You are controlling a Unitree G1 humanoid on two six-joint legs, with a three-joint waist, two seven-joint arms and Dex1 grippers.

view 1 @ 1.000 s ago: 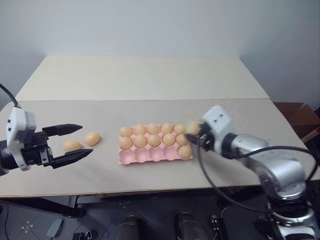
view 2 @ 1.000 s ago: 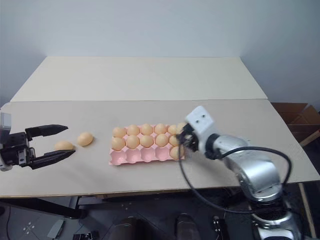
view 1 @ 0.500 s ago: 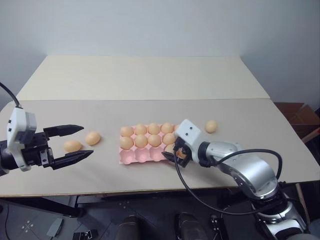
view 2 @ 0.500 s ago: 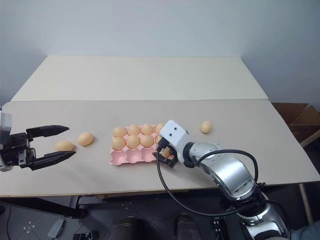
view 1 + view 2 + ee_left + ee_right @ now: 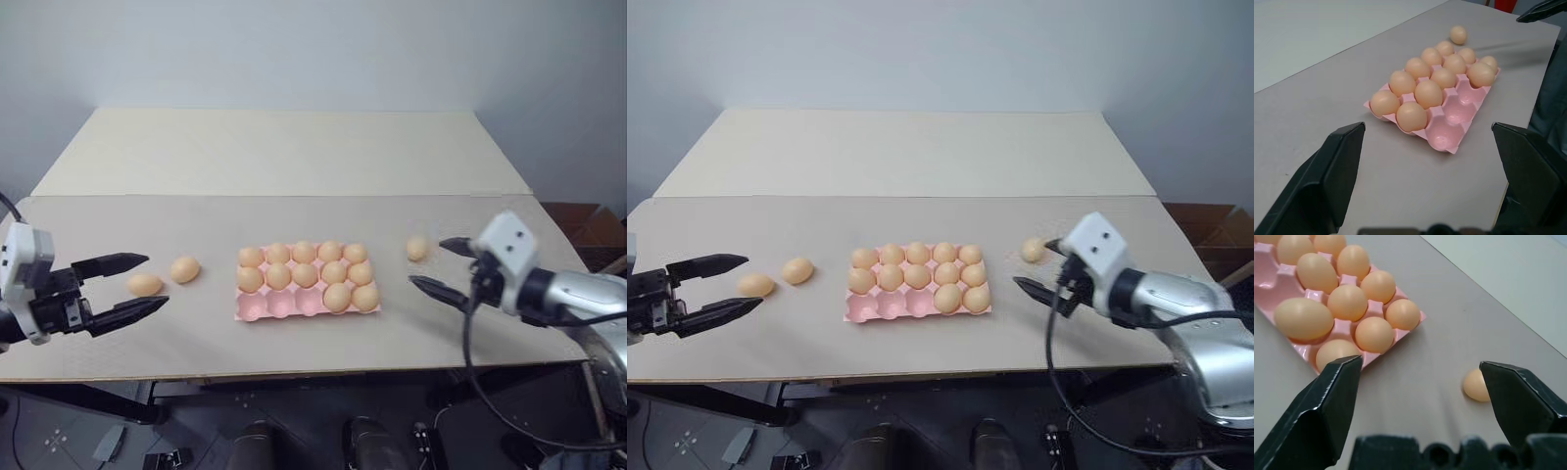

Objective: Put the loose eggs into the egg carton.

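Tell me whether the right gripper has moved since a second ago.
Yes. The right gripper has swung rightward off the egg carton, now open beside the loose egg on the table.

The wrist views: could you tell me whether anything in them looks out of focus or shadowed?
Left wrist view: the near black fingers look soft, the egg carton sharp. Right wrist view: fingers soft-edged, the loose egg casts a faint shadow on the table.

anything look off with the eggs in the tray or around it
One egg in the egg carton lies on its side across its near-row cup, not seated upright like its neighbours. Three near cups are empty, and three loose eggs sit on the table: one right of the carton, two left.
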